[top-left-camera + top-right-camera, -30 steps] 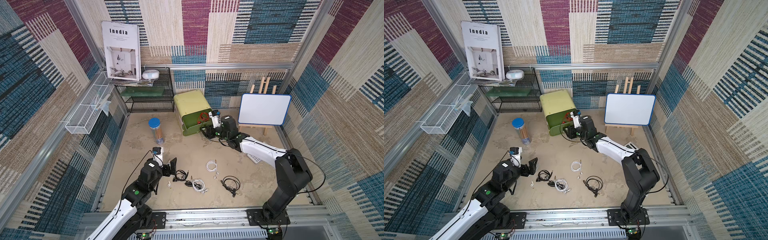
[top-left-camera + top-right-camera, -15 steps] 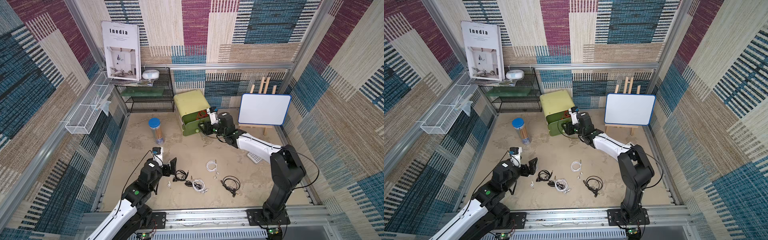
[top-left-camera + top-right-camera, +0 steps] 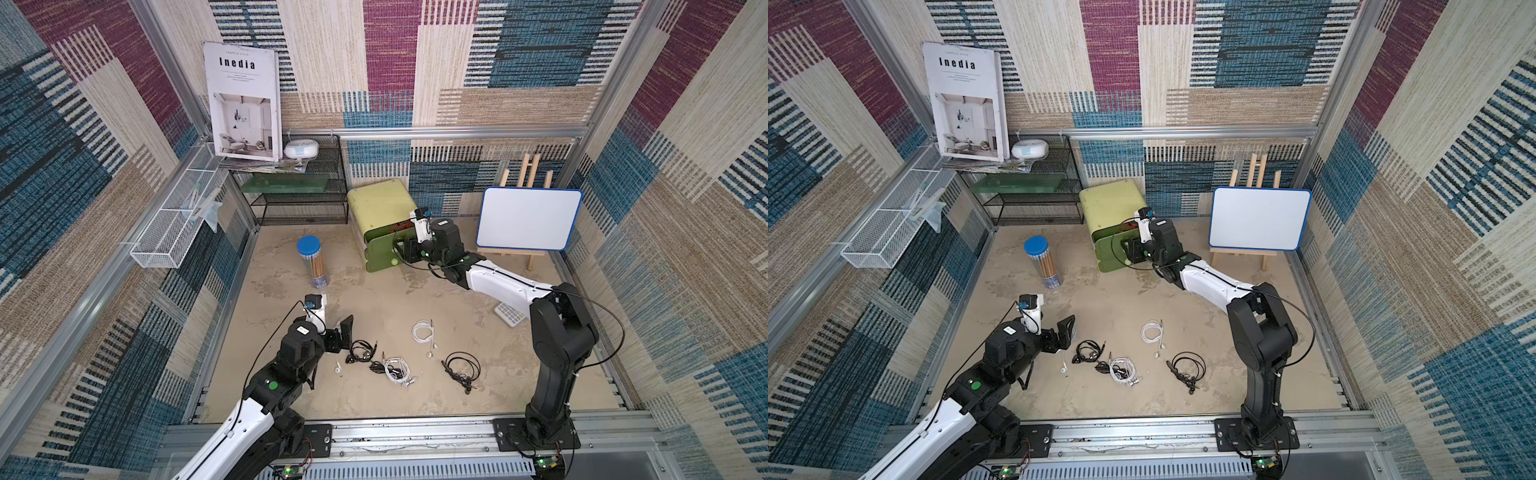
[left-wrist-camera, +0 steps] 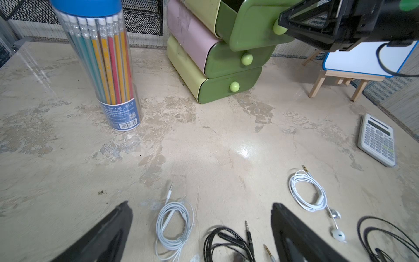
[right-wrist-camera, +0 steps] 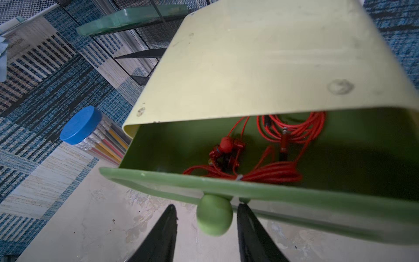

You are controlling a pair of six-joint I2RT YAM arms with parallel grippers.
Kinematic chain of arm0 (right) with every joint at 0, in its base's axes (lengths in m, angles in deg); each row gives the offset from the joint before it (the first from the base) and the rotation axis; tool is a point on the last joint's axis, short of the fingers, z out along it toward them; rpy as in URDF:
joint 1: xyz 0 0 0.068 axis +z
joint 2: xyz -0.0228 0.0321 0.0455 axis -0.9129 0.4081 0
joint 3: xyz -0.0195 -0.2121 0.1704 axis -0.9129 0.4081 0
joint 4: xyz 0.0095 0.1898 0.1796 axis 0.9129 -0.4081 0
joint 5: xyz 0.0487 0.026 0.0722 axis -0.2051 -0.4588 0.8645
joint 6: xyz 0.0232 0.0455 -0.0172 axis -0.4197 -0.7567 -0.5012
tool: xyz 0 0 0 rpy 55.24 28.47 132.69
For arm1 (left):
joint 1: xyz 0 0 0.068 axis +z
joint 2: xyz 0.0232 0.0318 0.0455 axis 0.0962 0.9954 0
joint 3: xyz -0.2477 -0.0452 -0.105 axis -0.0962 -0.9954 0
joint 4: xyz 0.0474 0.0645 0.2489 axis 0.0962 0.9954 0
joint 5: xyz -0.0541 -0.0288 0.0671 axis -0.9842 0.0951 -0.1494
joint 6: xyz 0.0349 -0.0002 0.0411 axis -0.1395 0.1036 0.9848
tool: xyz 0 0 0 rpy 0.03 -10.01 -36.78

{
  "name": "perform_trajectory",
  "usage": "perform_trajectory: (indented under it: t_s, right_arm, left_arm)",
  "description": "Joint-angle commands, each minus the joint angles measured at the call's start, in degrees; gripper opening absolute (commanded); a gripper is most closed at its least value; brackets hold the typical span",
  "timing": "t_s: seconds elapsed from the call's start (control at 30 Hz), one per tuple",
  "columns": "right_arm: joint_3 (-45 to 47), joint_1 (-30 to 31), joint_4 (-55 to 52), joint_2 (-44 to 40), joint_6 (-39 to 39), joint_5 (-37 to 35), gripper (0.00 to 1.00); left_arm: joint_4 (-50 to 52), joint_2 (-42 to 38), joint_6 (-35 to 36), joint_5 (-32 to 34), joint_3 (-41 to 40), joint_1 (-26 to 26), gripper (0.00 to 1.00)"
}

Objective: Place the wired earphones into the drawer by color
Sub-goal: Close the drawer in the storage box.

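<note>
As you scan both top views, your left hand (image 3: 341,334) hangs with its fingers spread wide and nothing between them, right at the near end of the wired earphones (image 3: 376,365) scattered on the worktop (image 3: 374,299). A black bundle (image 3: 360,351) lies nearest it, then a white bundle (image 3: 397,370), a white coil (image 3: 424,332) farther back and a black coil (image 3: 461,365) toward your right arm. Your right hand (image 3: 405,251) sits at the front of the green drawer unit (image 3: 380,203) by the back wall.

From the left wrist, the wide-open fingers (image 4: 102,238) frame another white set (image 4: 174,222) lying flat on the worktop. The unit's top drawer (image 4: 249,25) stands pulled out, and the two below it are shut. A pencil tub (image 4: 108,68) and a calculator (image 4: 377,140) sit well apart from the cables.

From the right wrist, your right hand is about half open, one finger on either side of the top drawer's knob (image 5: 214,215). A gap shows beside the knob, so the hand clamps nothing. Red earphones (image 5: 272,158) lie inside that open drawer.
</note>
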Motion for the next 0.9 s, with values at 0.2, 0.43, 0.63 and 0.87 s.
perform_trajectory:
  t_s: [0.2,0.43,0.63,0.87]
  right_arm:
    - [-4.99,-0.05,-0.7,3.48,1.35,-1.63,0.48]
    - [-7.67,0.0,-0.72,5.63,1.95,-1.8,0.48]
    - [-8.74,-0.1,-1.06,6.1,2.22,-1.72,0.48]
    - [-6.71,-0.01,-1.86,4.08,3.2,-1.2,0.5]
  left_arm:
    - [-0.59,-0.03,0.74,0.27,-0.24,0.1,0.99]
    - [-0.61,-0.09,0.81,0.17,-0.24,0.06,0.99]
    - [-0.66,-0.03,0.88,0.13,-0.33,0.06,0.99]
    - [-1.41,0.6,0.9,-1.09,-0.49,0.04,0.99]
